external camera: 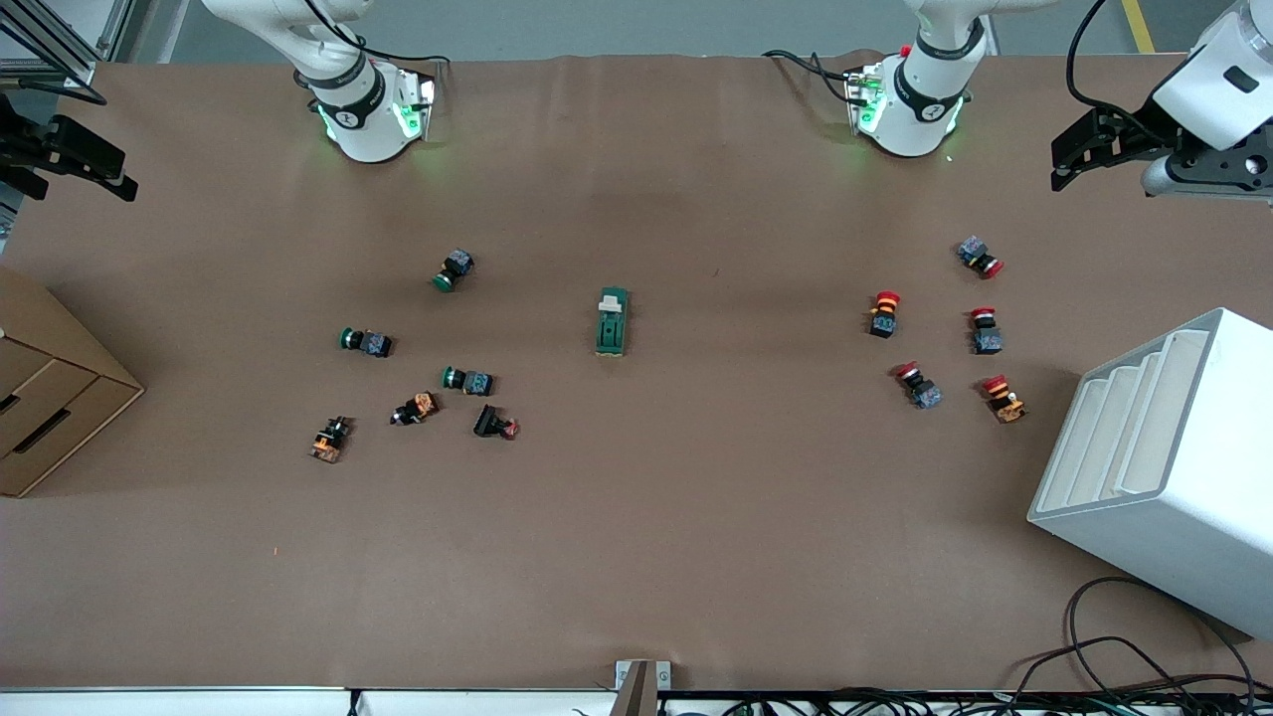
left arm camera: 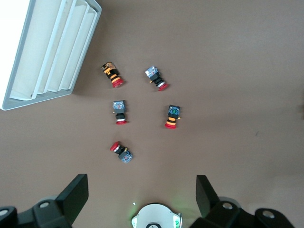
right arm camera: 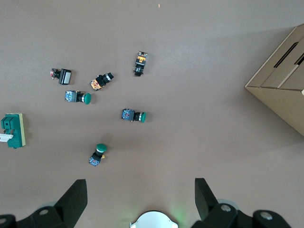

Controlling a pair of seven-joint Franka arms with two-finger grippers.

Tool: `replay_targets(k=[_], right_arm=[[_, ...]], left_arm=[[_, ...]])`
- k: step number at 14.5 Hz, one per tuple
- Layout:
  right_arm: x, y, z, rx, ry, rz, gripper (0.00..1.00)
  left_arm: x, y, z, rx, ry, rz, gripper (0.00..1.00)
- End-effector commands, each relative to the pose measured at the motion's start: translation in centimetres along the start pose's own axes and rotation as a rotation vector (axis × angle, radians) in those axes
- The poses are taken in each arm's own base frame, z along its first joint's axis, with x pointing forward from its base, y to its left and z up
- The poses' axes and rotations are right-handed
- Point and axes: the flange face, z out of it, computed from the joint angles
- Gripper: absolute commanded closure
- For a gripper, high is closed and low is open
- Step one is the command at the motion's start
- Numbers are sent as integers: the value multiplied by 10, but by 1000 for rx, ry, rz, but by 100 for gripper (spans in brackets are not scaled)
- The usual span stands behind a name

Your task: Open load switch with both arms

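Note:
The load switch (external camera: 612,321), a dark green block with a white toggle, lies flat in the middle of the table, and nothing touches it. It also shows at the edge of the right wrist view as the load switch (right arm camera: 13,130). It is out of the left wrist view. My left gripper (external camera: 1062,167) hangs open high over the left arm's end of the table, its jaws wide apart and empty (left arm camera: 141,183). My right gripper (external camera: 117,171) hangs open over the right arm's end, also empty (right arm camera: 140,185). Both arms are far from the switch.
Several green-capped push buttons (external camera: 467,380) lie scattered toward the right arm's end, and several red-capped ones (external camera: 884,313) toward the left arm's end. A white slotted rack (external camera: 1164,467) stands at the left arm's end, a cardboard box (external camera: 50,398) at the right arm's end.

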Motion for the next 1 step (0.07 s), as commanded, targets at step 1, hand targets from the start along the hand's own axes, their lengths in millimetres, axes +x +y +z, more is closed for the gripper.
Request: replay_targets(k=[1], right_arm=[[-9, 1, -1, 2, 13, -62, 0]], left_arm=[[-3, 2, -8, -19, 20, 13, 0]])
